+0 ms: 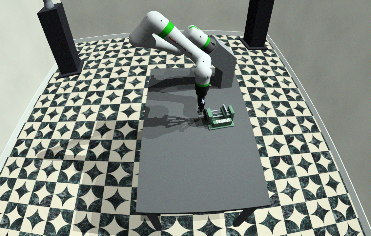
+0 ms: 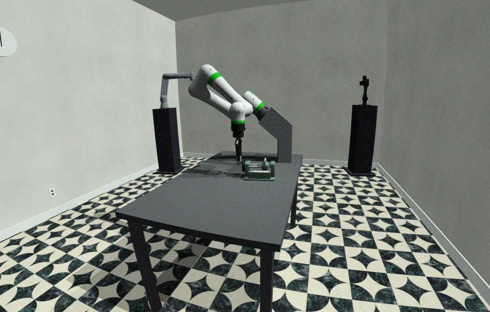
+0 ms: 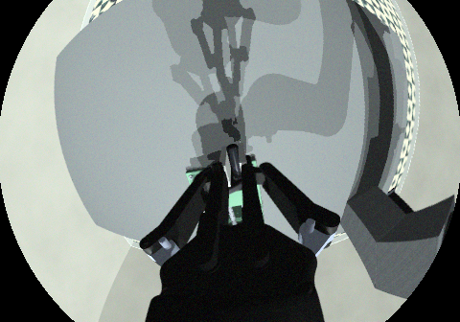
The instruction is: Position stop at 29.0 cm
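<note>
The green stop fixture (image 1: 221, 127) (image 2: 259, 175) stands on the grey table, partly hidden under my fingers in the wrist view. Its dark handwheel (image 1: 205, 115) (image 2: 243, 166) is on the left end. The stop (image 1: 225, 109) (image 2: 264, 164), a green block with a pale upright plate, sits on the rails near the right end post. A small red pointer (image 1: 226, 118) shows at the right part of the white scale (image 1: 221, 121); its reading is too small to tell. My gripper (image 1: 200, 112) (image 2: 238, 162) (image 3: 234, 152) points down beside the wheel, shut on its dark handle (image 3: 232, 151).
The grey table (image 1: 198, 170) (image 2: 207, 209) bears the fixture and the arm's grey pedestal (image 1: 226, 68) (image 2: 284, 135) (image 3: 398, 250), which stands behind the fixture. Two dark columns (image 1: 60, 41) (image 2: 363, 139) stand on the floor away from the table.
</note>
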You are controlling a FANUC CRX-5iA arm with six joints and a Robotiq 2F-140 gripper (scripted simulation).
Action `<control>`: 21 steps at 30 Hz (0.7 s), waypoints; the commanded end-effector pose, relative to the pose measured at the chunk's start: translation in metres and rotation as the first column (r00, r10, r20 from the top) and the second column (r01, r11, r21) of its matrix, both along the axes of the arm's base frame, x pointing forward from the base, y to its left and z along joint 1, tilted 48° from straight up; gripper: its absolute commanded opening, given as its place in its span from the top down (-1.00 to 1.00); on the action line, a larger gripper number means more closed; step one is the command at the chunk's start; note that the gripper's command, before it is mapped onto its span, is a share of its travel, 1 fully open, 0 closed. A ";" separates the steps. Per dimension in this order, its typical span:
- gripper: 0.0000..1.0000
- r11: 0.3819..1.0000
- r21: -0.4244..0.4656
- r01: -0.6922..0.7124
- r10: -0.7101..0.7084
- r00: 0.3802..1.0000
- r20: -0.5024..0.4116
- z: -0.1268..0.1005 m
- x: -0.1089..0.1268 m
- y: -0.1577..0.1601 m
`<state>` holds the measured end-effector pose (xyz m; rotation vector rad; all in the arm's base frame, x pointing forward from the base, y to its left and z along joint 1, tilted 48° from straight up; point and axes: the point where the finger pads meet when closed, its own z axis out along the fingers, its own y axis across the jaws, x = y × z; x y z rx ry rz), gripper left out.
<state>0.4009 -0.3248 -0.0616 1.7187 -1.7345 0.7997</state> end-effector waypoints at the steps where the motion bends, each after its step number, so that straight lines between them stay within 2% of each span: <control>1: 0.92 1.000 0.000 0.000 0.000 1.000 0.000 0.002 0.002 0.003; 15: 0.92 1.000 0.000 0.000 0.000 1.000 0.000 0.011 0.019 0.012; 21: 0.92 1.000 0.000 0.000 0.000 1.000 0.000 0.013 0.033 0.014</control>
